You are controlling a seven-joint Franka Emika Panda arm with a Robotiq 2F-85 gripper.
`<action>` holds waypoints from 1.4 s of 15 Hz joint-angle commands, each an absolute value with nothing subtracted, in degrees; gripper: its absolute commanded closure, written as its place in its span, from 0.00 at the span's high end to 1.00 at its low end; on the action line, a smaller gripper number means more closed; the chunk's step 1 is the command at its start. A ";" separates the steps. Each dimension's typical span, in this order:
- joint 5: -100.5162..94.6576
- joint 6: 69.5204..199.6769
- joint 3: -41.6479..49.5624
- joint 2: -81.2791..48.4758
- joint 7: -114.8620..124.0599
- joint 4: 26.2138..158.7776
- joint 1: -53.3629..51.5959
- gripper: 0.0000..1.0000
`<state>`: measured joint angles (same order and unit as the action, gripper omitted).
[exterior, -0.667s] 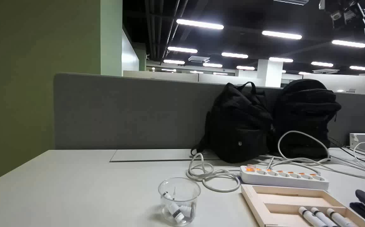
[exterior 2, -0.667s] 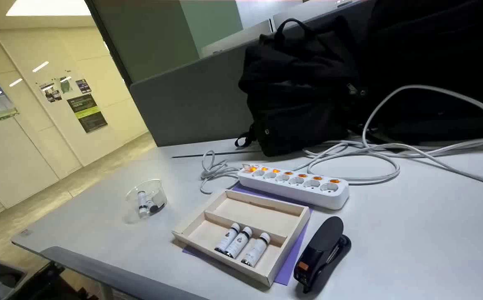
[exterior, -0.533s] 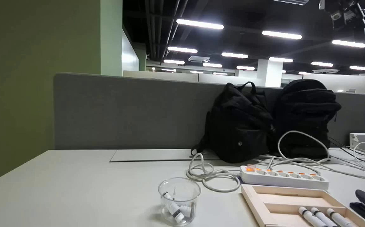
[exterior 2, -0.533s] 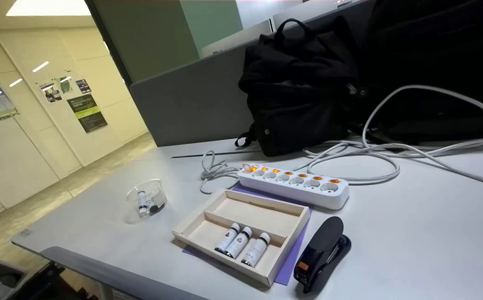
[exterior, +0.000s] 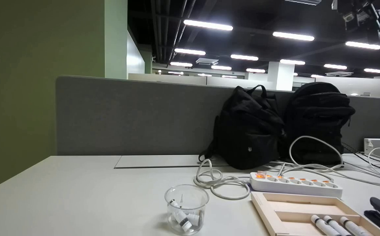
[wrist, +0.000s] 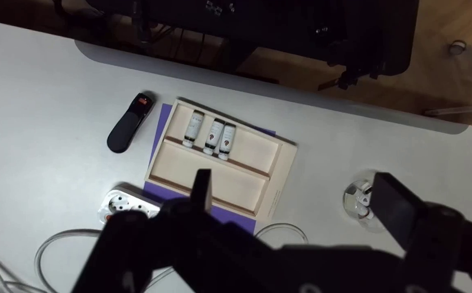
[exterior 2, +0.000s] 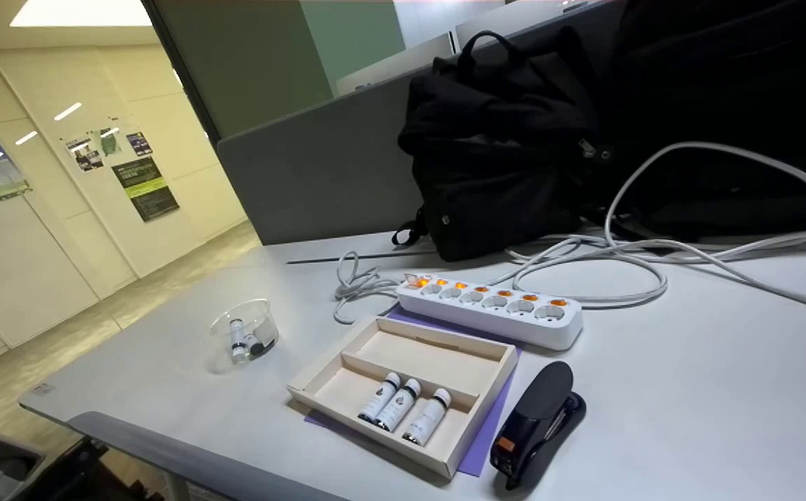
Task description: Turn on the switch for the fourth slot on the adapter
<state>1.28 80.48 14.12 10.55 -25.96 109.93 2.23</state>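
Observation:
The adapter is a long white power strip with a row of sockets and small orange switches. It lies on the table in both exterior views (exterior: 296,187) (exterior 2: 489,316). The switches at its left end glow brightly; those farther right look duller, including the fourth slot's switch (exterior 2: 504,293), counted from the left. In the wrist view, only one end of the adapter (wrist: 128,203) shows; my gripper hides the rest. My gripper (wrist: 295,185) is wide open and empty, high above the table. In an exterior view, part of the gripper (exterior: 362,18) shows at the top right.
A wooden tray (exterior 2: 437,341) with white vials (exterior 2: 399,403) lies beside the adapter on purple paper (exterior 2: 476,456). A black stapler (exterior 2: 538,417) and a clear cup (exterior 2: 263,320) stand nearby. White cords (exterior 2: 642,296) and black backpacks (exterior 2: 500,146) lie behind.
In an exterior view, my gripper has shifted very slightly left. The adapter and the other things on the table have not moved.

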 commanded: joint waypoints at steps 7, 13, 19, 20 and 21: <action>3.25 112.06 12.26 -1.01 -24.27 110.97 5.90 0.66; 3.35 130.61 9.74 -15.87 -20.23 107.46 7.63 0.25; 2.62 128.06 7.69 -24.19 -11.94 104.50 7.49 0.00; 3.14 131.64 6.63 -22.19 -16.29 107.60 8.53 0.01; 2.91 130.79 6.53 -23.14 -14.88 107.15 8.42 0.01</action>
